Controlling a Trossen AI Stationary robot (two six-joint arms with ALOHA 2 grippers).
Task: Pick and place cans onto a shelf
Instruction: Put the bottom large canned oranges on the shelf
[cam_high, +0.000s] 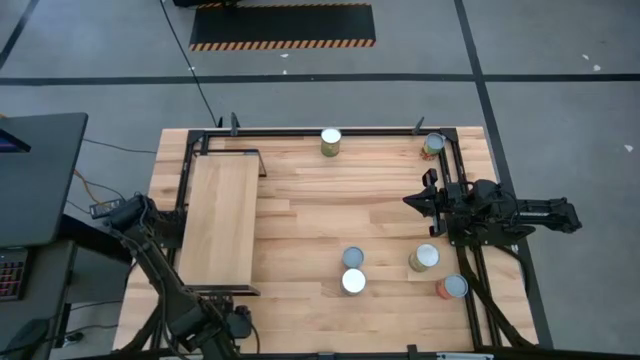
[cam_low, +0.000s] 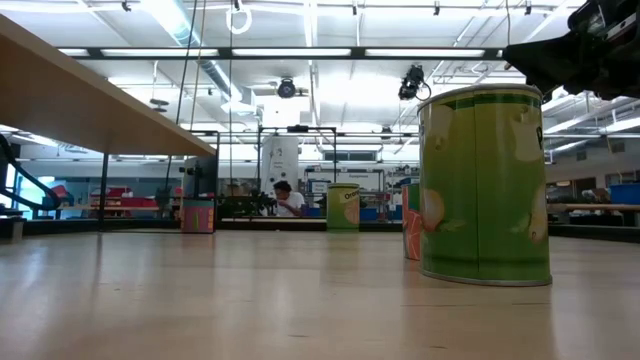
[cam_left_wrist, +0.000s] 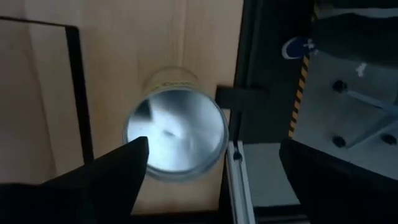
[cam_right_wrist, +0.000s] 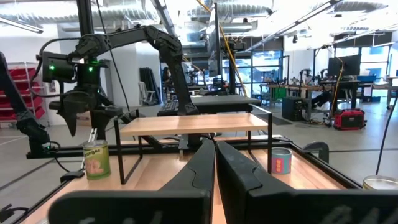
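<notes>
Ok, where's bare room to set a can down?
The shelf board is entirely bare. The tabletop between shelf and right gripper is open too. Crowded: four cans cluster in the strip on the near side of the right gripper.

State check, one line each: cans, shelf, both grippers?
left gripper: fingers open, poised above a can, holding nothing
can under it: upright, not gripped
seven other cans: upright on the table, untouched
shelf: no can on its top
right gripper: fingers shut, empty, over the table's right side
</notes>
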